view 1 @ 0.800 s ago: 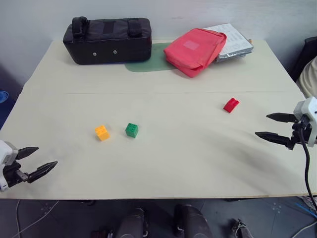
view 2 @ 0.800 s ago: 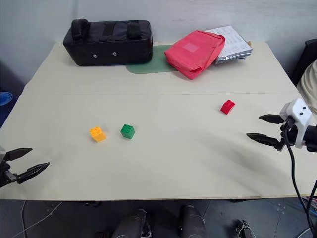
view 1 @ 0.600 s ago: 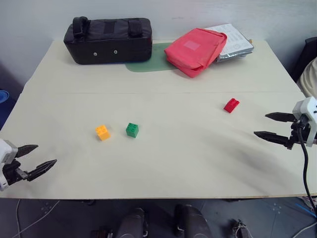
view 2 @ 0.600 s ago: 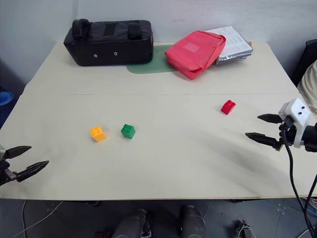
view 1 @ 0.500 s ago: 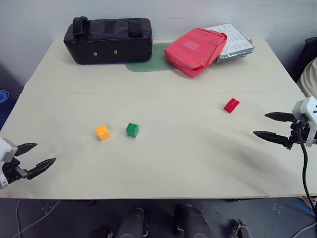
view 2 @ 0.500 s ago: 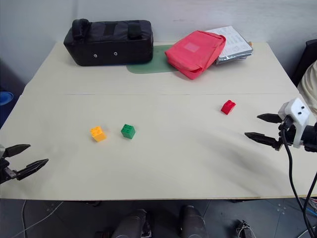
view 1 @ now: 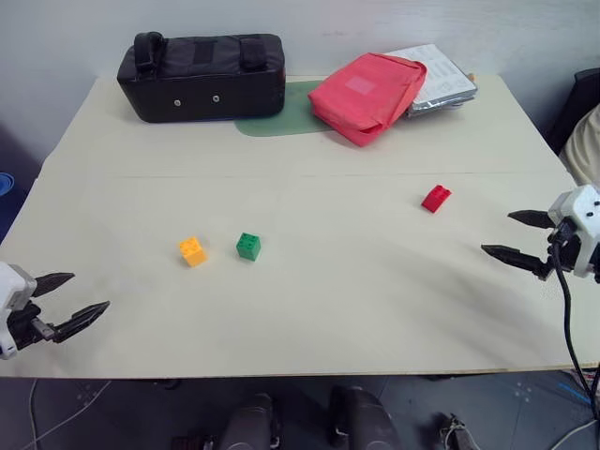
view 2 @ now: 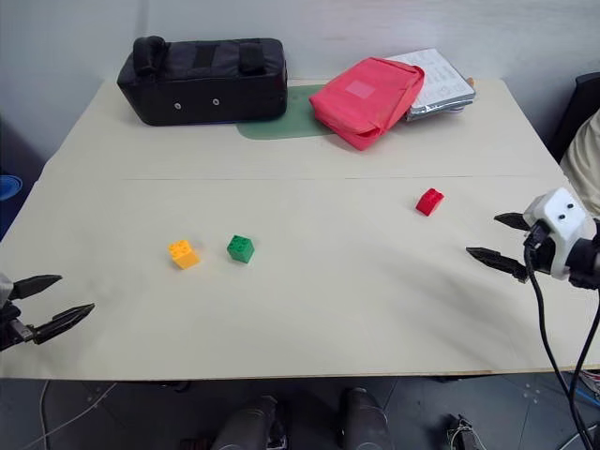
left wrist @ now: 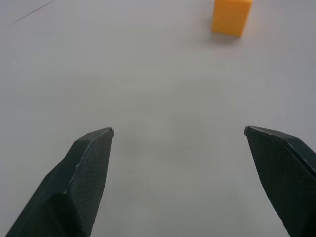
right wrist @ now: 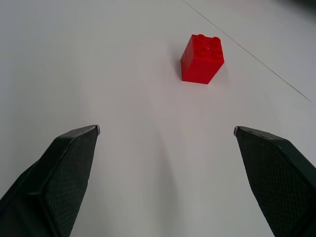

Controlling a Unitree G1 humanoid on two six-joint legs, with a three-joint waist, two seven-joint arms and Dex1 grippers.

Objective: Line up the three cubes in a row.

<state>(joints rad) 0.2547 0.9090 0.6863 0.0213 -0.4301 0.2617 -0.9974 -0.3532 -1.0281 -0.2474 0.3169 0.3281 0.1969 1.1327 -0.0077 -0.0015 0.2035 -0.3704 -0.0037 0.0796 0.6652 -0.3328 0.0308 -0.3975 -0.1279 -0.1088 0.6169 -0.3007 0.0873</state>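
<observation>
While both grippers are held open, no cube is gripped.
Red cube [right wrist: 202, 59] is seen ahead of the right gripper [right wrist: 167, 131]; orange cube [left wrist: 231, 17] ahead of the left gripper [left wrist: 177, 131].

Orange-yellow cube [view 1: 192, 250] near green cube [view 1: 248, 246]; red cube [view 1: 436, 198] well apart, rightward.

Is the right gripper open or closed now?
Open: the right gripper shows a wide gap between its fingers, nothing held; the red cube lies ahead.
</observation>
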